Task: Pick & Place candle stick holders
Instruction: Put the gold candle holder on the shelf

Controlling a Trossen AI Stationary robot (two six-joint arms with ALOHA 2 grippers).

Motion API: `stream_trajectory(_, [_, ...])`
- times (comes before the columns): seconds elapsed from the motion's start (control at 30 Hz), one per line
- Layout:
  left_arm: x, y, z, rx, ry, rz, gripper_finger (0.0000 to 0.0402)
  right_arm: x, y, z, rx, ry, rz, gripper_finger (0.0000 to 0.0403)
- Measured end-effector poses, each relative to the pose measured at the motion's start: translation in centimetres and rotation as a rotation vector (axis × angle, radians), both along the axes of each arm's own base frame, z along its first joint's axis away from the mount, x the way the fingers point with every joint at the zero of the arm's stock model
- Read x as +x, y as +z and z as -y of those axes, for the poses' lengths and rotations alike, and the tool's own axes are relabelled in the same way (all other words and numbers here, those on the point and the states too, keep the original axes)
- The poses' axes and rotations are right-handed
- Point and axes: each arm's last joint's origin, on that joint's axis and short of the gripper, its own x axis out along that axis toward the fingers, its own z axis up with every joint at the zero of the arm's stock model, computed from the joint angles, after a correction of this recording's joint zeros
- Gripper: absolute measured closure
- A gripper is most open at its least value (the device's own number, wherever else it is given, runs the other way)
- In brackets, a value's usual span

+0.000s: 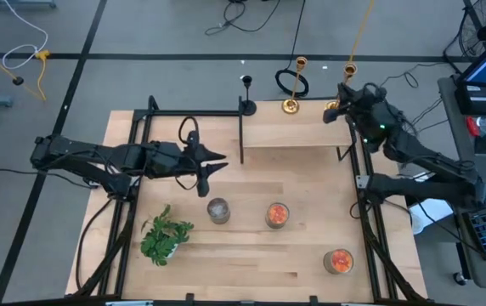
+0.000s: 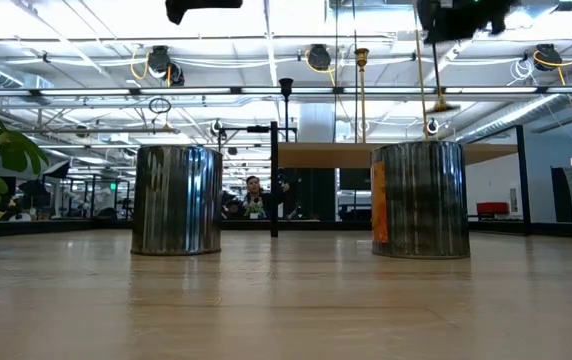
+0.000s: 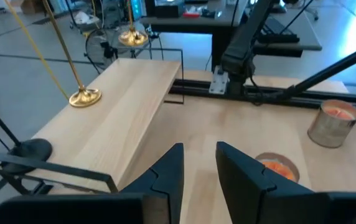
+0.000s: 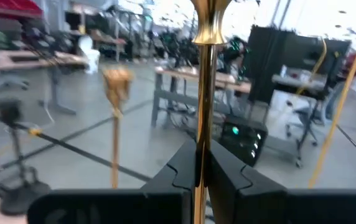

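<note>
On the raised wooden shelf (image 1: 294, 132) at the table's far side stand a black candle stick holder (image 1: 247, 95) and a gold one (image 1: 294, 85), each on its round base. My right gripper (image 1: 343, 92) is shut on the second gold holder (image 1: 342, 85) at the shelf's right end. That holder's base (image 2: 443, 104) shows above the shelf's top in the low view. My left gripper (image 1: 217, 164) is open and empty over the table's middle, near the shelf's left post. It also shows in the left wrist view (image 3: 200, 168). My right gripper pinches the gold holder's thin stem (image 4: 202, 134) between its two fingers, below the cup top (image 4: 211, 18). The fingers come in about level from the table's right side and lie across the stem. The holder stands upright in the hold, its base clear of the shelf.
A silver can (image 1: 218, 210) and two jars with orange candles (image 1: 277, 214) (image 1: 338, 261) stand on the table's near half. A green leafy plant (image 1: 165, 234) is at the near left. Black frame rails run along both table sides. Bare shelf lies between the standing holders and the held one.
</note>
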Motion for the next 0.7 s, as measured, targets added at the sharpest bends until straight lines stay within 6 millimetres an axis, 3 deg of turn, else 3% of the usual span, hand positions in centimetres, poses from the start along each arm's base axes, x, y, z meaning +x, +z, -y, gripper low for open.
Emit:
stream_trajectory(0.33, [-0.1,-0.3,0.0,0.005,0.007,-0.036,0.0304,-0.8,-5.9,4.0,-0.023,-0.135,0.109,0.0389])
stream_trajectory(0.53, [-0.1,-0.3,0.0,0.004,0.008,-0.035,0.0304,-1.5,-7.9,5.0,0.016,-0.158,0.116,0.0389])
stream_trajectory(0.7, [-0.1,-0.3,0.0,-0.006,0.011,-0.032,0.0304,-2.0,-8.1,5.4,0.019,-0.191,0.131,0.0389])
